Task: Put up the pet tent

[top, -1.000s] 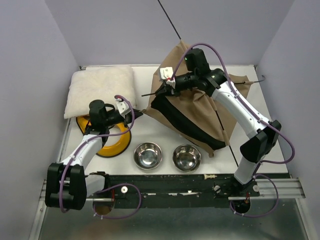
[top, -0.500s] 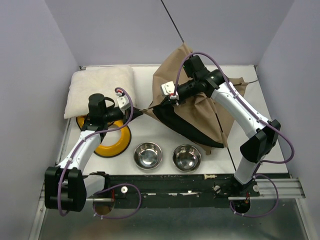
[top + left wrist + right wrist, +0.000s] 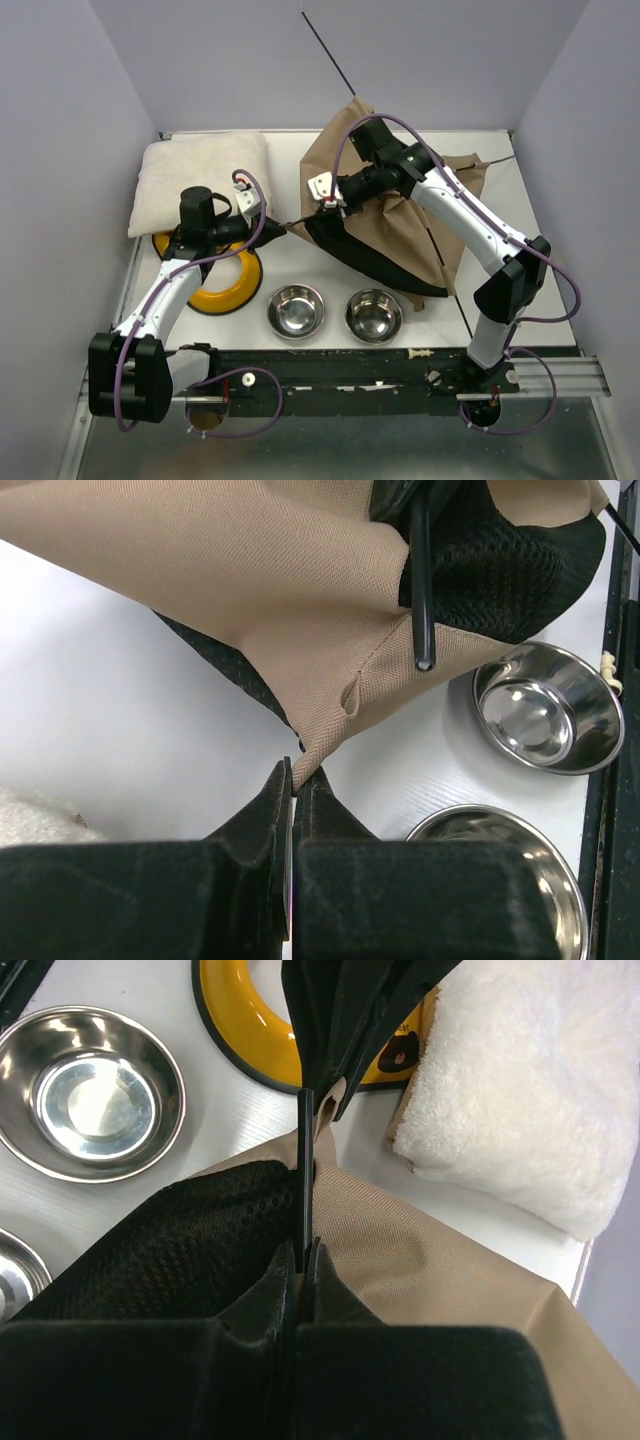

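No legible text, brand, number or sign in any view. On the yellow ring [image 3: 240,1020] toward the table's left edge, a printed brown bear face with tiny lettering above it, too small to read.

Left gripper [image 3: 293,780] and right gripper [image 3: 303,1250], near each other, both clamped.
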{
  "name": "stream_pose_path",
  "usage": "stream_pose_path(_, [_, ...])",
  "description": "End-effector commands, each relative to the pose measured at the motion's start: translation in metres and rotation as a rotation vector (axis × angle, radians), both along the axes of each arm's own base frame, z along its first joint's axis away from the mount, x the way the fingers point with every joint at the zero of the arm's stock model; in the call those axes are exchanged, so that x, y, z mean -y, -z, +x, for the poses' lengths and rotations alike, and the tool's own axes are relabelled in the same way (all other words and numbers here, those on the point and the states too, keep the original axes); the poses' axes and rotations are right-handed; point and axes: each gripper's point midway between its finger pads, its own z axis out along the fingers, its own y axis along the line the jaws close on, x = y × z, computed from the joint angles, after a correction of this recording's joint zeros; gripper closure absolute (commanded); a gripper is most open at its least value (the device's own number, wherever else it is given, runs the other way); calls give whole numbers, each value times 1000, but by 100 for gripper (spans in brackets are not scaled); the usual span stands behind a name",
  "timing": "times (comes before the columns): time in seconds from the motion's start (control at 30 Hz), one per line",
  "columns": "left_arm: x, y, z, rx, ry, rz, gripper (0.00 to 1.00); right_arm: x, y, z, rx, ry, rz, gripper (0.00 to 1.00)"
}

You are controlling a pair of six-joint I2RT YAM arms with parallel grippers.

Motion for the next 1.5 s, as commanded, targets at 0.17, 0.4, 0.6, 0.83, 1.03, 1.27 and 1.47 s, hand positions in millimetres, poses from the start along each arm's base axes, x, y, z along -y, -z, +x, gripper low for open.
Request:
stream_pose_path(0.17, [0, -17, 2, 45, -5, 8, 100, 0, 28, 23, 28, 101, -125, 99])
stream_pose_path(0.4, [0, -14, -1, 47, -1, 15, 100, -3, 30, 29, 21, 128, -131, 99])
stream_pose_path(0.6, [-3, 0, -3, 46, 6, 54, 100, -5, 16, 24, -11, 130, -84, 99])
stream_pose_path(0.83, [-4, 8, -6, 53, 22, 75, 100, 4, 24, 27, -14, 146, -120, 99])
stream_pose_path(1.03, [-3, 4, -4, 50, 18, 68, 100, 8, 33, 27, 1, 135, -150, 99])
stream_pose_path(1.27, [-3, 3, -3, 56, 18, 68, 100, 8, 42, 32, 1, 140, -177, 99])
stream_pose_path(1.47, [-3, 1, -3, 53, 16, 63, 100, 9, 47, 31, 1, 135, -189, 99])
